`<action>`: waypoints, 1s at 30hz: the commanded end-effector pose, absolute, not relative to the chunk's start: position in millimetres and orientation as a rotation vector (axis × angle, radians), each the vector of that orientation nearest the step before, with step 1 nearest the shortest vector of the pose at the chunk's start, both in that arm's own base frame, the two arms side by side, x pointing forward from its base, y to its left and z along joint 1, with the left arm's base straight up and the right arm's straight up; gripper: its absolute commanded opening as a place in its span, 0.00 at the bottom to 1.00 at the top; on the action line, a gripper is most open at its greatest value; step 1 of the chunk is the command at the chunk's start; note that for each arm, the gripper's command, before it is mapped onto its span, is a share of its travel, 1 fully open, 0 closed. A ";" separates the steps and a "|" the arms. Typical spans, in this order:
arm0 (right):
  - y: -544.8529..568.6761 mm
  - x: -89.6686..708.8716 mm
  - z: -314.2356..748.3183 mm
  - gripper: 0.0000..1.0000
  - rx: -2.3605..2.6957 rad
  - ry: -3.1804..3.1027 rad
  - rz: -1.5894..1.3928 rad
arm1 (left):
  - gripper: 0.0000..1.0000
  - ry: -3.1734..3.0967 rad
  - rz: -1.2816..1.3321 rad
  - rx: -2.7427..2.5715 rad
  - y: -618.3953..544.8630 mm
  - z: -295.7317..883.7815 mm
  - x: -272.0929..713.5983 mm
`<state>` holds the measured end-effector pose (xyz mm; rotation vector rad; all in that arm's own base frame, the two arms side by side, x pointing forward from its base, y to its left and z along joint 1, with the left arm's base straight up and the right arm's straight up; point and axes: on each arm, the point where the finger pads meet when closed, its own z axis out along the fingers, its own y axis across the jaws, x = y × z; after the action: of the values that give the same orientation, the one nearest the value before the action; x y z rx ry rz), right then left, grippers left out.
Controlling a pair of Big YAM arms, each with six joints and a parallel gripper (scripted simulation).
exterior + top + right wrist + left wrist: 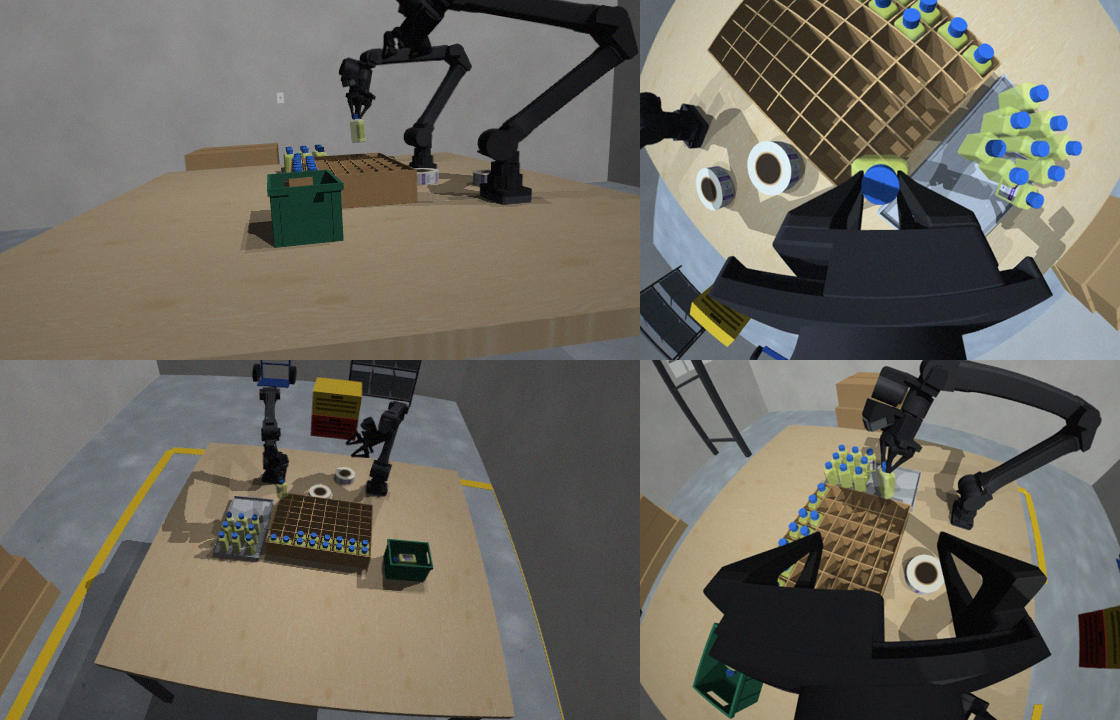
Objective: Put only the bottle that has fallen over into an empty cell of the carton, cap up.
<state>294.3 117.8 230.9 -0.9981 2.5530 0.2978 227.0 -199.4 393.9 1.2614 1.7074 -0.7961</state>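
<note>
My right gripper [281,480] [355,116] [886,470] [880,177] is shut on the blue cap of a yellow-green bottle [282,490] [357,131] [887,484] [880,158]. The bottle hangs upright, cap up, near the carton's corner beside the tray. My left gripper [350,448] [880,538] is open and empty, raised away from the carton. The carton [320,557] [380,188] has two rows at one side mostly filled with capped bottles; its other cells are empty. Another bottle [407,558] lies on its side inside the green crate [406,573] [306,217].
Several upright bottles stand close together at one end of the grey tray [252,505] [946,158], beside the carton. Two label rolls [786,168] [725,186] lie on the table between the carton and the left arm's base.
</note>
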 end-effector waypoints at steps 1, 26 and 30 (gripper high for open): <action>139.3 298.3 246.8 0.20 -0.725 2.592 0.248 | 1.00 1.675 -0.776 1.243 -194.5 401.7 229.9; 241.4 281.5 254.7 0.20 -0.025 2.684 0.088 | 1.00 1.674 -0.782 1.250 -197.1 407.5 229.6; 255.8 279.2 242.4 0.20 0.041 2.677 0.054 | 1.00 1.674 -0.782 1.250 -197.1 407.5 229.6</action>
<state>265.0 217.2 211.2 -0.2481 2.7276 0.0416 227.1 -196.6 394.6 1.2507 1.7064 -0.7959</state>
